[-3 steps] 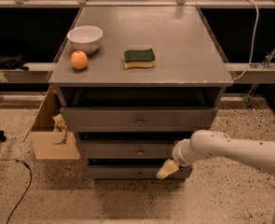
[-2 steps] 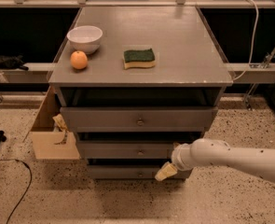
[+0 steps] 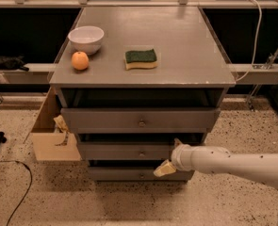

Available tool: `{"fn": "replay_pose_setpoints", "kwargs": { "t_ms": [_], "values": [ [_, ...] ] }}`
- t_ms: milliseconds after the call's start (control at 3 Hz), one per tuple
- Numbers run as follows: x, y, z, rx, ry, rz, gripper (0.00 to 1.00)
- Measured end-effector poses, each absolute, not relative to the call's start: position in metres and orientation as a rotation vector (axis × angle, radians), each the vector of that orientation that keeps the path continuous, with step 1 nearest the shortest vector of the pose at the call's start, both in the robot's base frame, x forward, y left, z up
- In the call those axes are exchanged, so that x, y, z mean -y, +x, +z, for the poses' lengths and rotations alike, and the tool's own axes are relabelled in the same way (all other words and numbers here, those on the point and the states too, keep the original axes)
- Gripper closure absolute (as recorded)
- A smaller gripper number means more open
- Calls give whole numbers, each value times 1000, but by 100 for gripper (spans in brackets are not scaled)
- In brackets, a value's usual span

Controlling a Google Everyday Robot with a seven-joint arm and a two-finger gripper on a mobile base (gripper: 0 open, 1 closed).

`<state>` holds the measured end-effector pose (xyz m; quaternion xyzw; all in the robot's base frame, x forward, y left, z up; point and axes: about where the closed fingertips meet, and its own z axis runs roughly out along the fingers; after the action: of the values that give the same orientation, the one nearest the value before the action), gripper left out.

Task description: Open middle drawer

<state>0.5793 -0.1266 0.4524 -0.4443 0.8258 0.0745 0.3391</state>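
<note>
- Compared with a second ago, the pale arm (image 3: 233,165) lies lower across the lower right of the frame. Its wrist has slid a touch leftward, while the pincer (image 3: 165,168) has hardly shifted against the drawer fronts.
- The middle drawer (image 3: 119,152) is at lower centre, between the top drawer (image 3: 105,120) and the bottom drawer (image 3: 119,174). Its front is where it was before.
- The bowl (image 3: 85,38), orange (image 3: 80,60) and sponge (image 3: 141,59) have not moved on the worktop (image 3: 185,41).
- The arm enters from the right edge and runs almost level to a rounded wrist in front of the middle drawer's right end.
- From the wrist the pincer points down and left, over the gap between the middle and bottom drawers. It is to the right of the knob (image 3: 141,153) and apart from it.
- The pincer is released (only a yellowish end shows beyond the wrist), but I cannot tell whether it touches either drawer.
- The wrist hides the middle drawer's right end, and the frame cuts off the arm at the right.
</note>
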Motion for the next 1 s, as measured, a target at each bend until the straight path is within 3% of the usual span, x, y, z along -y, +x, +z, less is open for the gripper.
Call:
{"fn": "replay_pose_setpoints", "kwargs": {
  "t_ms": [1000],
  "values": [
    [125,583,434,-2127,-1213,151,0]
  ]
}}
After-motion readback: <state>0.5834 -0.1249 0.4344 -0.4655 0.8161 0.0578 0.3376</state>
